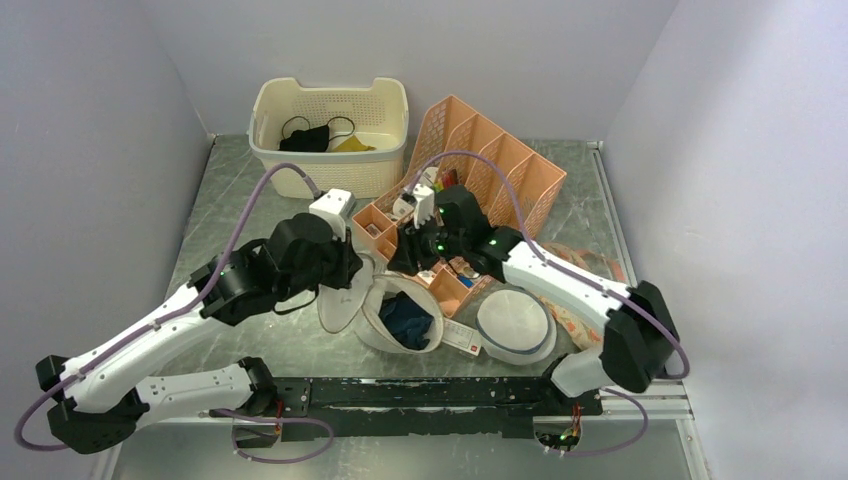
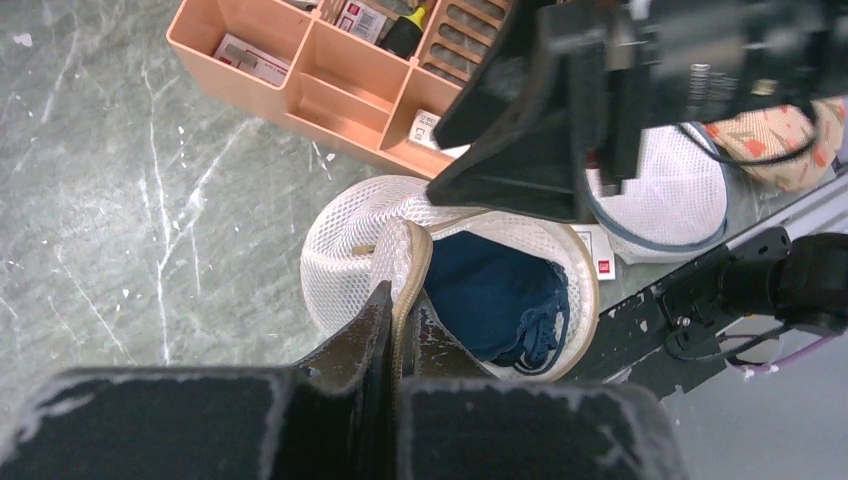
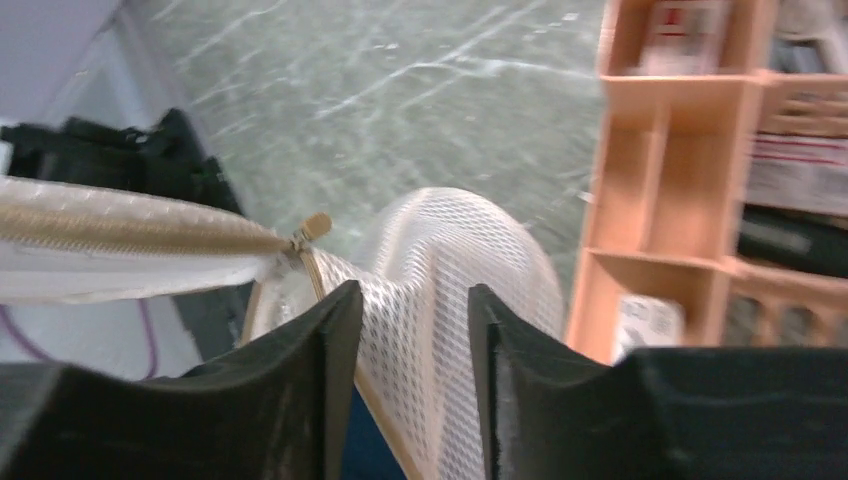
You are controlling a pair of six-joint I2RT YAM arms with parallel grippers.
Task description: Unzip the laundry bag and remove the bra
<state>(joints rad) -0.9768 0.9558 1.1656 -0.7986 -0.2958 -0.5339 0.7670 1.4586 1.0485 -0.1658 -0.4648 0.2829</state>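
- Progress?
- Laundry bag (image 2: 345, 255) sits near-centre, just near of the orange organiser (image 2: 330, 85). It is unzipped, mouth gaping. Left gripper (image 2: 397, 335) pinches its tan rim.
- Right gripper (image 3: 408, 310)?
- Fingers parted over the mesh flap, gripping nothing; zipper pull (image 3: 317, 226) hangs free. Bra (image 2: 490, 295) lies inside the bag, not yet removed.

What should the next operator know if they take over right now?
Left gripper: shut on the tan rim of the laundry bag.
Right gripper: open, jaws apart over the bag's mesh; the zipper pull is beside it, not gripped.
The bag sits next to the orange organiser. The bra lies inside, uncovered.
Done: bag unzipped, mouth gaping open.
Left: probably reach in with the right gripper, grasp the bra and lift it out while the left holds the rim.
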